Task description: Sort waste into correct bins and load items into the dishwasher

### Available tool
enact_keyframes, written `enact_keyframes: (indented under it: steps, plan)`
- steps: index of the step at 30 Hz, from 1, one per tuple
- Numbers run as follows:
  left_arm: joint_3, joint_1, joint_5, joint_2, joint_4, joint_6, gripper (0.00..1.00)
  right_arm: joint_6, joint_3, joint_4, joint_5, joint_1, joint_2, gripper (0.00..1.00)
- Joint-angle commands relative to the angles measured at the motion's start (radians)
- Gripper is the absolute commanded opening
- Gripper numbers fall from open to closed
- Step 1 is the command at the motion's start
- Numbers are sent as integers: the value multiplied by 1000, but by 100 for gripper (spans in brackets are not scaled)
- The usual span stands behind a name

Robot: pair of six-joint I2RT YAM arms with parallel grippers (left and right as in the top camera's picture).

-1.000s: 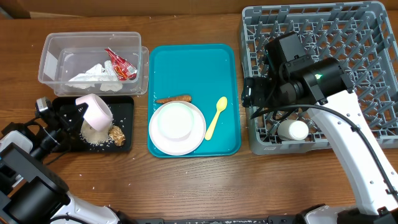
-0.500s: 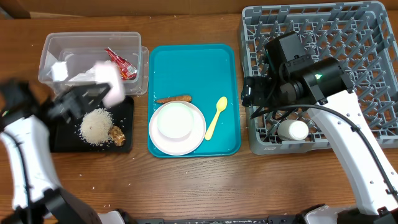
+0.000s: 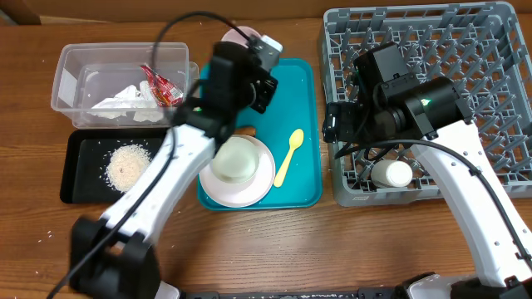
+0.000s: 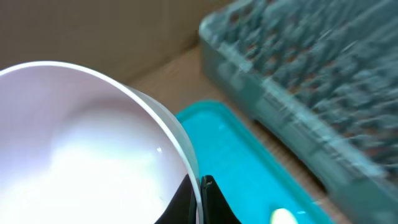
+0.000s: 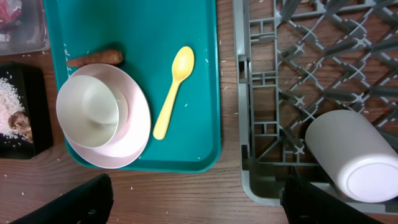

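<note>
My left gripper (image 3: 259, 51) is shut on the rim of a whitish-pink bowl (image 3: 239, 36), held above the far edge of the teal tray; in the left wrist view the fingers (image 4: 200, 199) pinch the bowl's (image 4: 74, 143) wall. A second bowl (image 3: 235, 158) sits on the round plate (image 3: 253, 193). The yellow spoon (image 3: 288, 155) and the orange-brown stick (image 5: 94, 58) lie beside them. The white cup (image 3: 392, 174) lies in the grey dish rack (image 3: 465, 50). My right gripper (image 5: 199, 202) is open and empty over the rack's left edge.
The clear tub (image 3: 71, 71) holds the foil wrapper (image 3: 162, 85) and crumpled paper (image 3: 123, 100). The black tray (image 3: 83, 189) holds rice (image 3: 126, 164) and a brown crumpled lump. The teal tray (image 3: 301, 178) lies between the bins and the rack. Loose grains dot the table.
My left arm has swung from over the black tray up and to the right, carrying the bowl to the teal tray's far edge. The rice pile stays on the black tray. The right arm is still.
</note>
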Motion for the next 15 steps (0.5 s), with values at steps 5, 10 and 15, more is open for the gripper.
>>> enact_keyframes:
  steps: [5,10,15]
  plan:
    - [227,-5,-105,208,-251,15,4,-2,2,10,5,1,1,89]
    - [607,-4,-81,391,-602,16,4,-2,2,12,5,1,1,89]
    - [916,-3,-8,629,-822,3,4,-2,2,14,4,1,1,89]
